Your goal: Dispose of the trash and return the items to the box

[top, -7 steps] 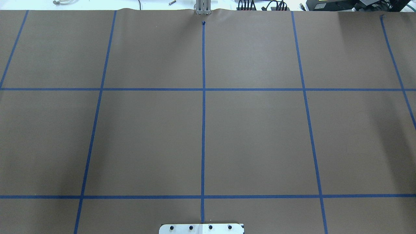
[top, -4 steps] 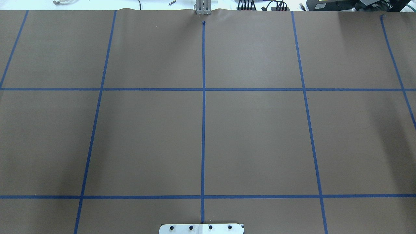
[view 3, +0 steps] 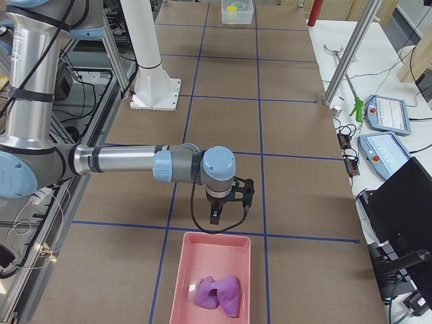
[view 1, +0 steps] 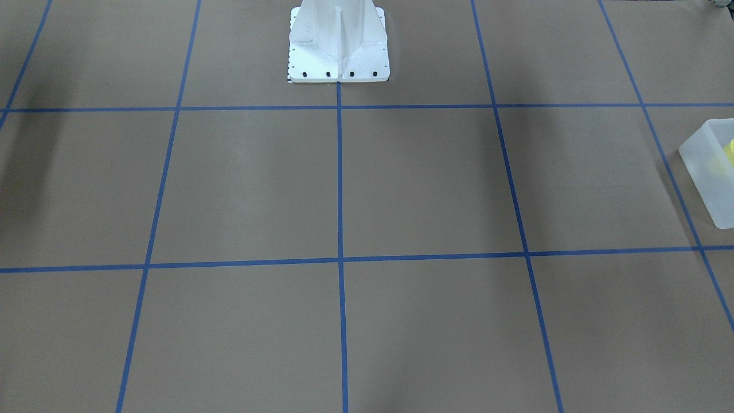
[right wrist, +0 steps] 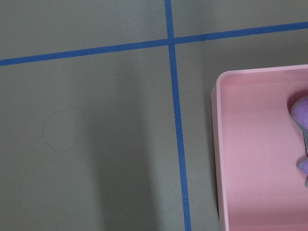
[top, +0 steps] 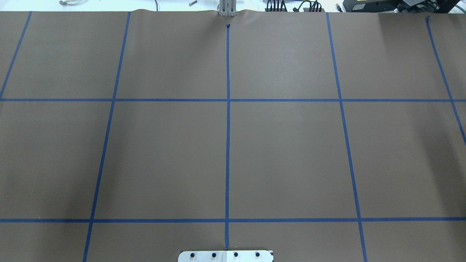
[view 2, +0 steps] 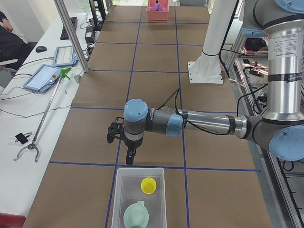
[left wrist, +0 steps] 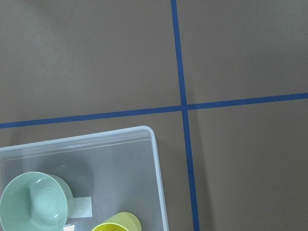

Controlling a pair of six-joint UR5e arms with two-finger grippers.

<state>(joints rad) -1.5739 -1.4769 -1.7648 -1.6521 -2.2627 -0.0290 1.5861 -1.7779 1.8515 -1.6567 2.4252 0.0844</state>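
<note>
The frosted box (view 2: 117,199) stands at the table's left end, with the yellow cup (view 2: 148,185) and the mint-green bowl (view 2: 136,215) upright inside it. The left wrist view shows the box's corner (left wrist: 154,159), the bowl (left wrist: 36,202) and the cup (left wrist: 118,222). My left gripper (view 2: 129,159) hangs just short of the box's near wall, above the table. My right gripper (view 3: 214,217) hangs just short of a pink tray (view 3: 177,283) at the right end. Both grippers are wide open.
The pink tray holds a crumpled purple thing (view 3: 219,293), which also shows in the right wrist view (right wrist: 301,108). The white robot pedestal (view 1: 338,40) stands at the table's robot side. Tablets and a reacher tool (view 2: 38,123) lie on the white bench beyond the table.
</note>
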